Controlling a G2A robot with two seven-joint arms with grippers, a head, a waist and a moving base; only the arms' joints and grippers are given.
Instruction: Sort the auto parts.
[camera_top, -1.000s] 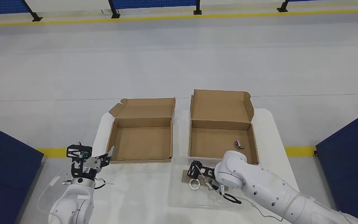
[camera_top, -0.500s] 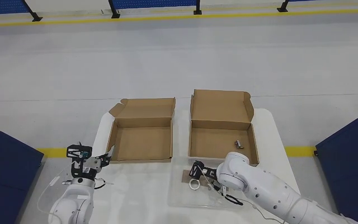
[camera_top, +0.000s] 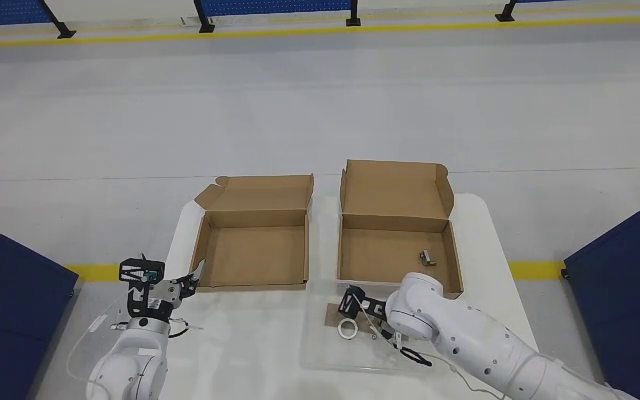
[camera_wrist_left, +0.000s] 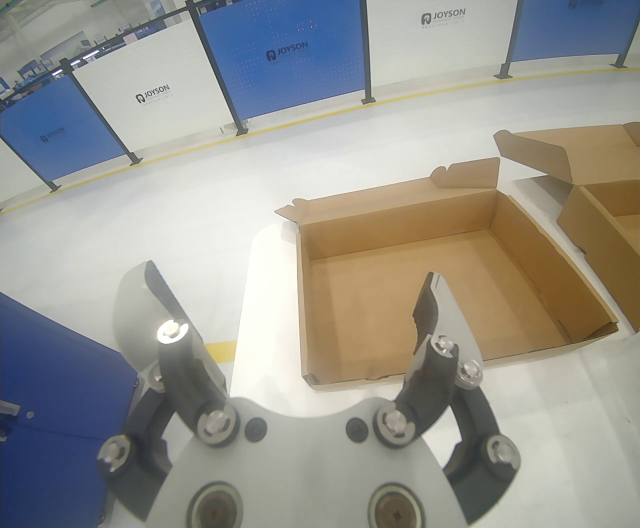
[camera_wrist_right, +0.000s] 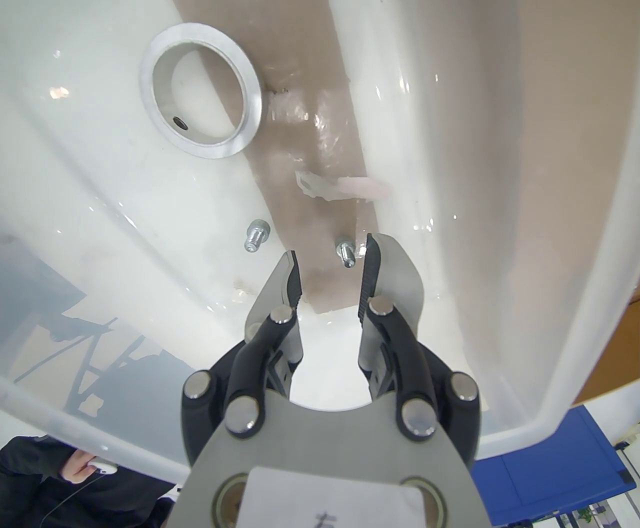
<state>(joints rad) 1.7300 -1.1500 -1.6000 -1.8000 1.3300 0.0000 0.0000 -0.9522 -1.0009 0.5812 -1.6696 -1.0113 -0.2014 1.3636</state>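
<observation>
Down in the clear tray (camera_wrist_right: 575, 350), at the near side of the table (camera_top: 250, 320) and right of centre, the right claw (camera_wrist_right: 332, 264) is poised with its jaws apart and its tips low over a small bolt (camera_wrist_right: 345, 252). That bolt lies between the two tips, close against one of them, and nothing is pinched yet. A second bolt (camera_wrist_right: 256, 235) lies just beside it, outside the jaws. A metal ring (camera_wrist_right: 200, 92) sits farther along the tray floor, well apart from both.

Over at the near left corner, the left claw (camera_wrist_left: 291, 285) hangs wide open and empty. It faces the left box (camera_wrist_left: 425, 280), which holds nothing I can make out. The right box (camera_top: 400, 255), just beyond the tray, has one small part (camera_top: 425, 256) lying near its right wall, too small to say what kind.

So this looks like the pick: the right arm is lined up on the bolt, about to grasp. The next move calls for a clean squeeze on the shank. With the bolt off centre between the tips, closing may roll or nudge it on the slick plastic, so a slight shift to centre it would help. After that comes a lift clear of the tray rim and a carry to whichever box takes bolts.
</observation>
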